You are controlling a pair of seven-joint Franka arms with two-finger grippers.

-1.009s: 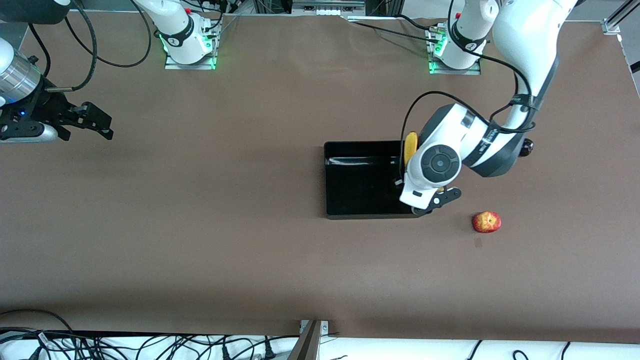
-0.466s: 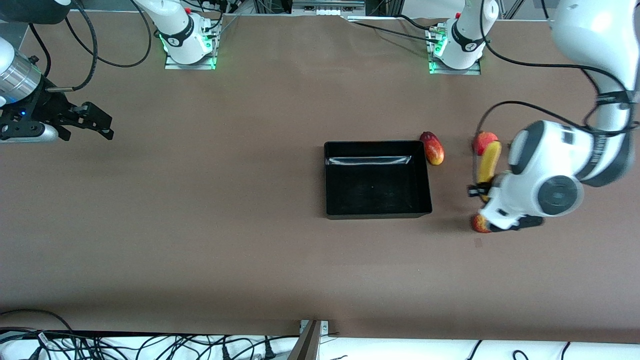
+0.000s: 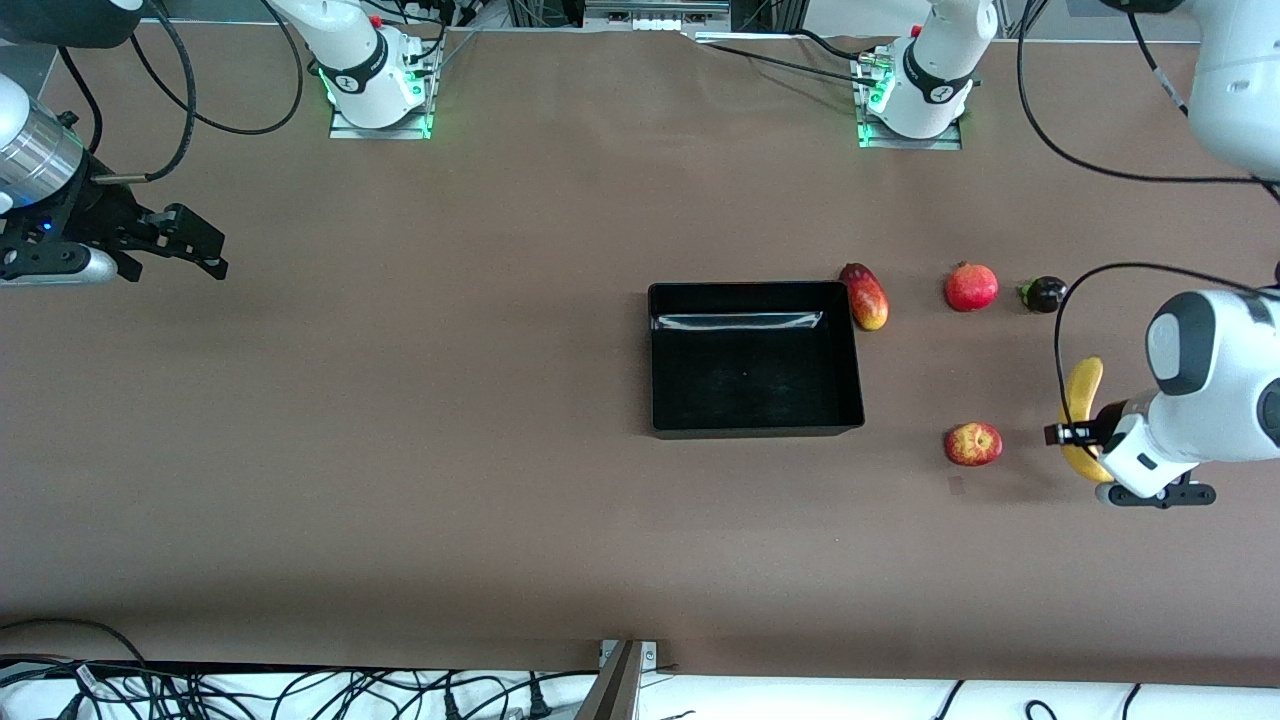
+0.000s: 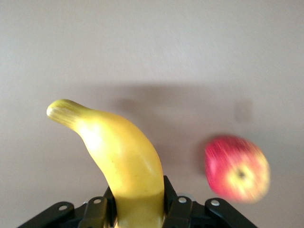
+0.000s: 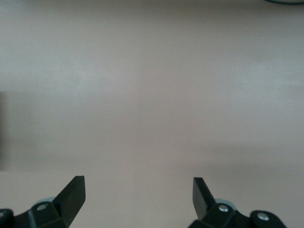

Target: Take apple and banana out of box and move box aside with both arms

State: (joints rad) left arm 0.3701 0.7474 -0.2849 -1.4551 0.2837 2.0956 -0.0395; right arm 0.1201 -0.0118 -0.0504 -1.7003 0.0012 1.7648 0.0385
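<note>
Left gripper (image 3: pixel 1085 440): your left arm's fingers pinch the banana (image 3: pixel 1081 418) in the air, over bare table toward the left arm's end.
Right gripper (image 3: pixel 190 243): your waiting right arm holds it over the right arm's end, fingers (image 5: pixel 71 192) spread apart.
Apple (image 3: pixel 973 444): on the table, at about 9 o'clock from the banana.
Box (image 3: pixel 753 427): black tray at about 9 o'clock from the apple.
Mango (image 3: pixel 866 296): just beside the box's corner.
Pomegranate (image 3: pixel 971 287): at 12 o'clock from the apple.

White arms (image 3: pixel 1210 390), grey joints, black cables, black pincers.
</note>
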